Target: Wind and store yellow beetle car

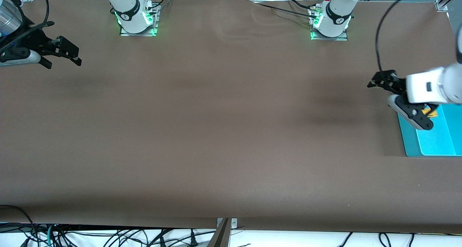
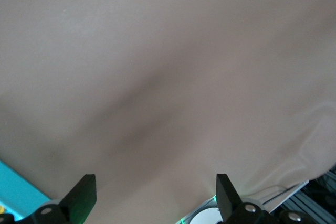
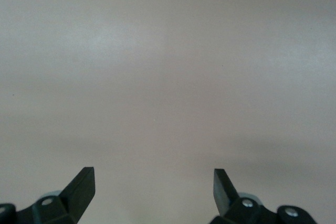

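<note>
The yellow beetle car [image 1: 430, 111] lies in the teal tray [image 1: 433, 140] at the left arm's end of the table. Only a small yellow part of it shows under the left wrist. My left gripper [image 1: 377, 80] is open and empty, up over the bare brown table just beside the tray, toward the middle. In the left wrist view its gripper [image 2: 155, 195] has only tablecloth between the fingers, and a corner of the tray [image 2: 16, 192] shows. My right gripper [image 1: 65, 59] is open and empty over the right arm's end of the table; it waits there, and its wrist view [image 3: 154, 190] shows bare cloth.
The brown cloth [image 1: 223, 131] covers the whole table. The two arm bases [image 1: 137, 18] [image 1: 330, 21] stand along the edge farthest from the front camera. A black cable [image 1: 377, 41] loops above the left arm. Loose cables [image 1: 72, 236] hang below the nearest edge.
</note>
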Controlling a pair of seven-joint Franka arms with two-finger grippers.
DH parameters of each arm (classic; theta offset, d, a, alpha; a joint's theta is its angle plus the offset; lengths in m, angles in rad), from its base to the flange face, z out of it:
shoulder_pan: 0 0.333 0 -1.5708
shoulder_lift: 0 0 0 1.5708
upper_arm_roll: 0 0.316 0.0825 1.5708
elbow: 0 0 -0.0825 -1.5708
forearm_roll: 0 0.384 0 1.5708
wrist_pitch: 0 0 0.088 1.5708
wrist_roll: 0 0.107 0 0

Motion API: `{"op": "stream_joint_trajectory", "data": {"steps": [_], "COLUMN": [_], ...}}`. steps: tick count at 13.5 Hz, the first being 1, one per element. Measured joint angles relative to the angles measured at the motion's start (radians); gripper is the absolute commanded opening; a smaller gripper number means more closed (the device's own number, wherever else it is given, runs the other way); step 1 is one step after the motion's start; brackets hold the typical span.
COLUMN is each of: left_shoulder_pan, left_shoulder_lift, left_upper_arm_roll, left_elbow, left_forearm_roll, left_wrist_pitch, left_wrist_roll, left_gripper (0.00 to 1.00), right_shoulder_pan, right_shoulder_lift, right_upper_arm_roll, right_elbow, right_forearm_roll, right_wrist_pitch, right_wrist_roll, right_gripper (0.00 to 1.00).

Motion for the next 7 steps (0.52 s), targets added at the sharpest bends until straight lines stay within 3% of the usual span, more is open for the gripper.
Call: {"op": "stream_joint_trajectory", "data": {"steps": [4,7], "left_shoulder_pan": [-0.132,-0.152], "left_shoulder_lift": [-0.156,-0.239], "left_upper_arm_roll": [0.151,0.238], "left_elbow": [-0.202,-0.346], "left_forearm_roll": [0.000,0.000], "left_wrist_pitch": [0.188,0.337], "left_wrist_roll": [-0.078,-0.080], "left_gripper": [1.00,1.00], "right_shoulder_pan": [0.001,0.001], "right_shoulder_lift": [0.000,0.000], "right_upper_arm_roll": [0.000,0.000], "right_elbow": [-0.006,-0.006], "right_forearm_roll": [0.000,0.000], "right_wrist_pitch": [-0.001,-0.001], "right_wrist_roll": [0.000,0.000], "right_gripper": [1.00,1.00]}}
